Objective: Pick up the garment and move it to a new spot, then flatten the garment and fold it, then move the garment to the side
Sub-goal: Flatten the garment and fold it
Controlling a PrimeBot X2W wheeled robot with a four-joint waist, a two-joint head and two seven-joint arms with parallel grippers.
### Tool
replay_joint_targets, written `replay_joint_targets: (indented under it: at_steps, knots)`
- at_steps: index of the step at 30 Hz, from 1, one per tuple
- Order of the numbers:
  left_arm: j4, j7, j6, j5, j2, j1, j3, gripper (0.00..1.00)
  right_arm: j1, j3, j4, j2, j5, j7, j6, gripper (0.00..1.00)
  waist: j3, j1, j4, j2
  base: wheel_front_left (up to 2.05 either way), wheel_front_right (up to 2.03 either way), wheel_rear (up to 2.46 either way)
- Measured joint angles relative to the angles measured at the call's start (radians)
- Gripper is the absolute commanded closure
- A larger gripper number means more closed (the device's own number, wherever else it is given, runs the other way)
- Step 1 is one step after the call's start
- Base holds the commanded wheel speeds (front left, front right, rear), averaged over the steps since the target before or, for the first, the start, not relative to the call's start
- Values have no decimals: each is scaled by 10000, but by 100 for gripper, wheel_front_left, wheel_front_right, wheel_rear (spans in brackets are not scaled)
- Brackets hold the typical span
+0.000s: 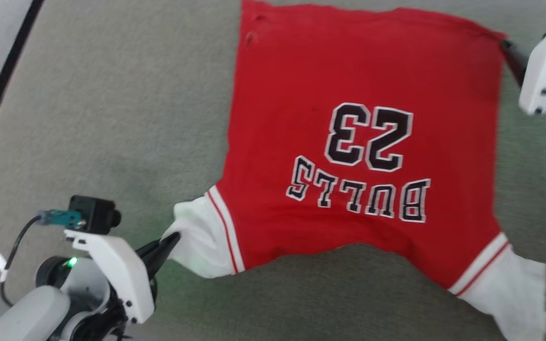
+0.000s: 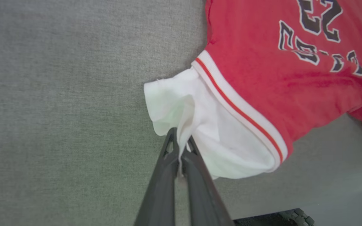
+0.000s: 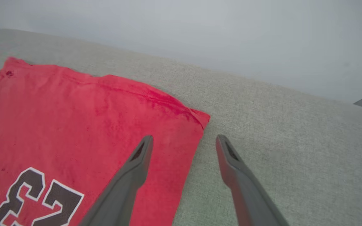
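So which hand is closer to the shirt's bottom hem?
Right. The right hand is open beside the corner of the hem; the left hand is shut on a white sleeve at the opposite end of the shirt.

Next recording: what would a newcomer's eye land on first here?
The red garment lies spread on the grey surface, its black "BULLS 23" lettering upside down in the head view. At lower left the left gripper is shut on the white sleeve. The right gripper stands open at the far right corner.
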Motion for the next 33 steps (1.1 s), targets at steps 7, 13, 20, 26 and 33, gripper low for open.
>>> replay_joint_targets:
  at_steps: [7, 13, 20, 26, 33]
  knots:
    - [416, 81, -422, 140, -523, -601, -265, 100, -1641, -568, 2949, -267, -1062, 752, 0, 0, 596, 0, 703, 0, 0, 0, 0]
    - [800, 163, -721, 178, -874, -895, -468, 100, -2373, -1346, 4433, -186, -1601, 1804, -2, 0, 888, 0, 1187, 0, 0, 0, 0]
    - [1151, 174, -882, 173, -1035, -1047, -535, 100, -2706, -1129, 5141, -282, -2006, 2376, -4, 100, 859, 0, 1338, 0, 0, 0, 0]
    - [1248, 109, -882, 153, -917, -1059, -431, 100, -2512, -757, 5125, -188, -1793, 1793, 12, 100, 673, -1, 1090, 0, 0, 0, 0]
    - [1030, -54, -483, 61, -182, -642, 6, 100, -1482, 1014, 3726, -209, -314, 1764, 4, 100, 237, 0, 274, 0, 0, 0, 0]
